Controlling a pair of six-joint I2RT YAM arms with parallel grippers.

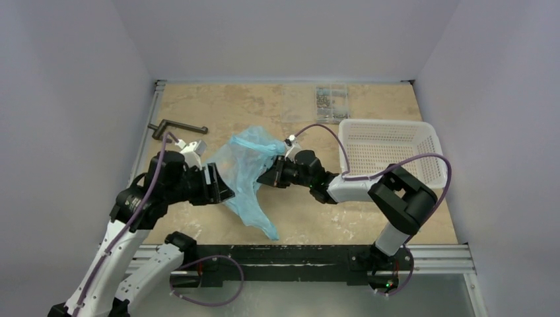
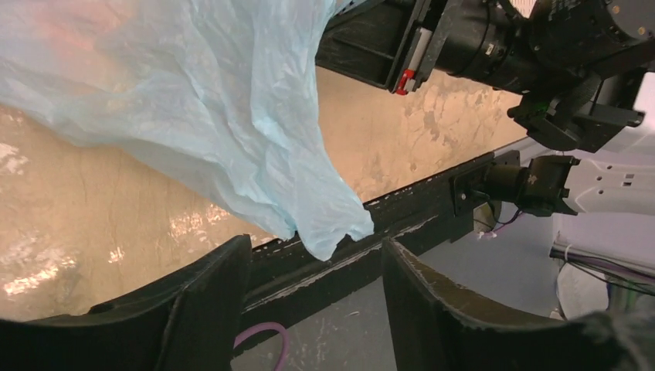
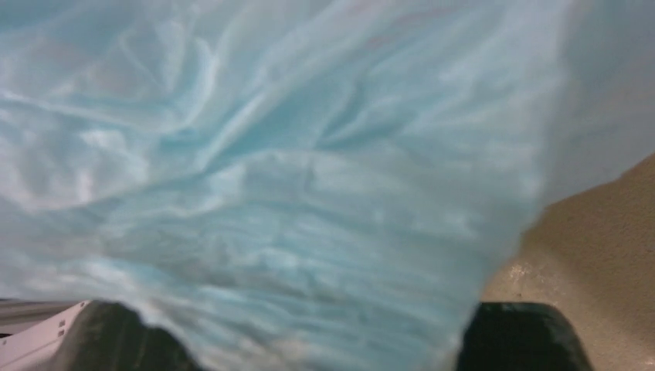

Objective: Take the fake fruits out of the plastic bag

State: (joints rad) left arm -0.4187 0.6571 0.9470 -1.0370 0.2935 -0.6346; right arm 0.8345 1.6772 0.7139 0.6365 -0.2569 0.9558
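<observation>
A corner of the plastic bag (image 1: 245,162) is dangling between the parted fingers of the left gripper (image 1: 221,184) (gripping nothing); the right gripper (image 1: 269,176) is straddling it wide-fingered, a white basket (image 1: 386,123) sitting nearby.

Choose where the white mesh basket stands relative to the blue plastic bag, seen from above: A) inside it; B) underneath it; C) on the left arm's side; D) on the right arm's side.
D: the white mesh basket sits far right, apart from the blue plastic bag.

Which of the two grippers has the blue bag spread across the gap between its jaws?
The right gripper: the plastic bag fills its wrist view. The left gripper sees only a hanging corner.
</observation>
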